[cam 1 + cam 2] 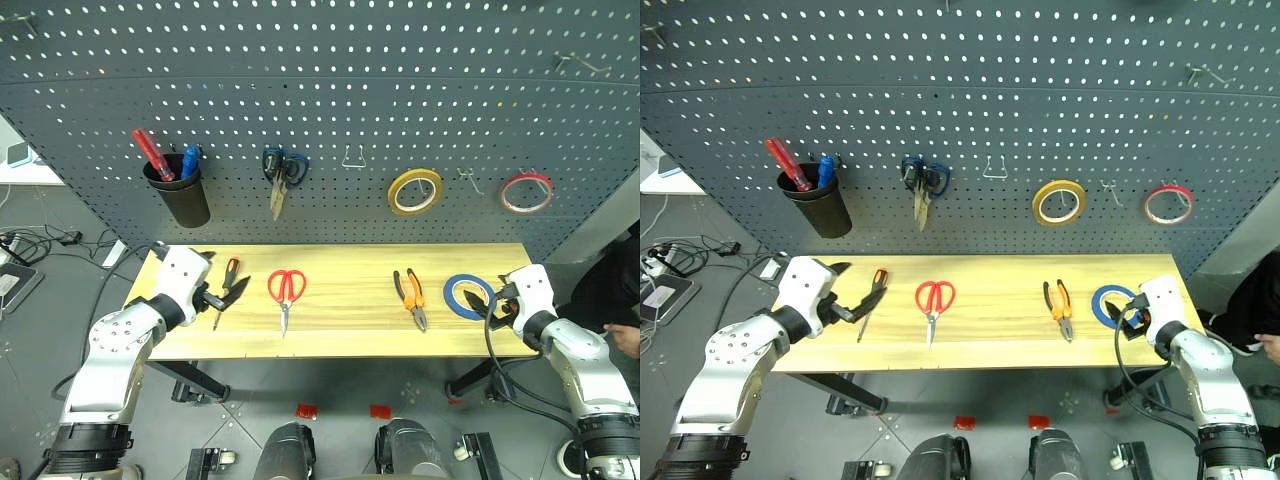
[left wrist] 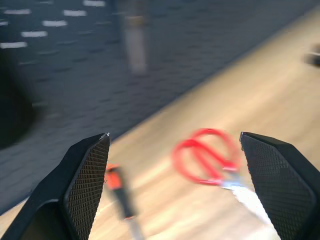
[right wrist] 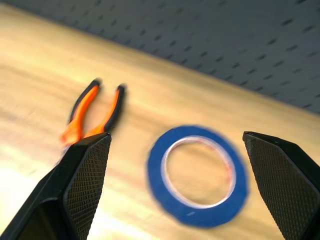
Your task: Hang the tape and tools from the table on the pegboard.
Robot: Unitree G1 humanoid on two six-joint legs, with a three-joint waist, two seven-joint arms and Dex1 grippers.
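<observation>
Both grippers hover well above the table's (image 1: pixel 340 335) two ends, and I see each spread wide with nothing held: the left gripper (image 1: pixel 225 294) by the left edge beside the screwdriver (image 1: pixel 225 290), the right gripper (image 1: pixel 487 312) at the right edge just beside the blue tape (image 1: pixel 467 295). Red scissors (image 1: pixel 286 292) and pliers (image 1: pixel 411 295) lie flat between them. Behind stands the pegboard (image 1: pixel 330 100).
</observation>
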